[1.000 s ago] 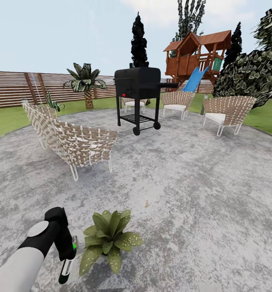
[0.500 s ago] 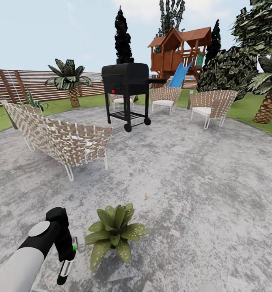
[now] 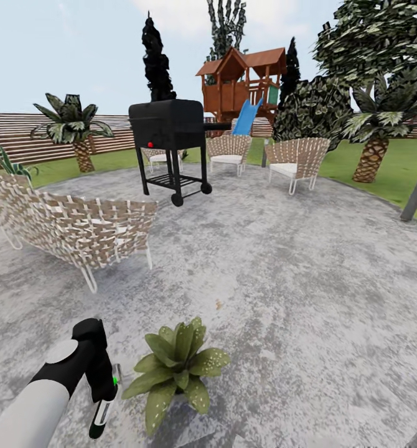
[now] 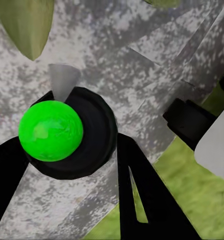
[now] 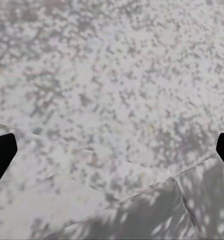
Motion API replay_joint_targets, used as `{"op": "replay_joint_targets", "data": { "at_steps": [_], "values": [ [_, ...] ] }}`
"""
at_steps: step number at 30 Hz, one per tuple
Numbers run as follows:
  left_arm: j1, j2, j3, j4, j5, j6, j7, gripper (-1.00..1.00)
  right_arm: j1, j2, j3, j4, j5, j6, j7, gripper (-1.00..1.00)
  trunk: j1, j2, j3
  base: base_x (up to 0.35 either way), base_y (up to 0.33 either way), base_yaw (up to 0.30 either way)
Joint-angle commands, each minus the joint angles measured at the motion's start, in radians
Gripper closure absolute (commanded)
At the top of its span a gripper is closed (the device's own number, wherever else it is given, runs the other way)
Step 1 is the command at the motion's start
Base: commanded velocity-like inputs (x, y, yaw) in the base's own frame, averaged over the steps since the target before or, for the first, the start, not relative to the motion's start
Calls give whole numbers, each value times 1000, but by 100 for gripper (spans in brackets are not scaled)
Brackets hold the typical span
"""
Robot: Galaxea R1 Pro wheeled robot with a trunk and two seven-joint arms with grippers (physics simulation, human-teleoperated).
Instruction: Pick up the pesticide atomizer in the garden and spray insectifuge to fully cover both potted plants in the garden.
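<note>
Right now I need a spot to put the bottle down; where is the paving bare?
Bare paving runs from the potted plant toward the grill and the far chairs. It is crowded between the plant and the left tool, and by the woven bench.

3 views: 1 wide, 2 close.
The head camera looks forward and down across the paved patio (image 3: 283, 280) toward the fence (image 3: 22, 134), with the left arm low at its left. Both wrist cameras face down, close over that same paving (image 4: 157, 55) (image 5: 112, 90); the left one also catches a leaf (image 4: 26, 25) of the potted plant (image 3: 177, 367).
</note>
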Motion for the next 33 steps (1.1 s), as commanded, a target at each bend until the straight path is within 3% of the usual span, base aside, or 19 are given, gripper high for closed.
{"op": "replay_joint_targets", "data": {
  "at_steps": [1, 6, 8, 15, 23, 33],
  "values": [
    [1, 0, -6, -2, -4, 9, -6, 100, -1, 0, 8, 1, -10, -4, -2, -100, 0, 0, -1, 42, 46, -268],
    [-18, -11, -97, -6, -27, 7, -31, 100, -1, 0, 8, 1, -10, -4, -2, -100, 0, 0, -1, 11, 12, -268],
    [-38, -16, -110, -16, -29, 8, -31, 100, -1, 0, 8, 0, -10, -4, -2, -100, 0, 0, -1, 1, 1, -268],
    [-57, -6, -113, -34, -27, 11, -31, 100, -1, 0, 8, 1, -10, -4, -2, -100, 0, 0, -1, -14, 1, -268],
    [-58, 2, -109, -35, -28, 13, -31, 100, -1, 0, 8, 1, -10, -4, -2, -100, 0, 0, -1, -254, 187, -266],
    [-50, 2, -108, -34, -29, 14, -31, 100, -1, -3, 10, 3, -7, -6, -2, -100, 0, 0, -1, -106, 306, -36]
  ]
}}
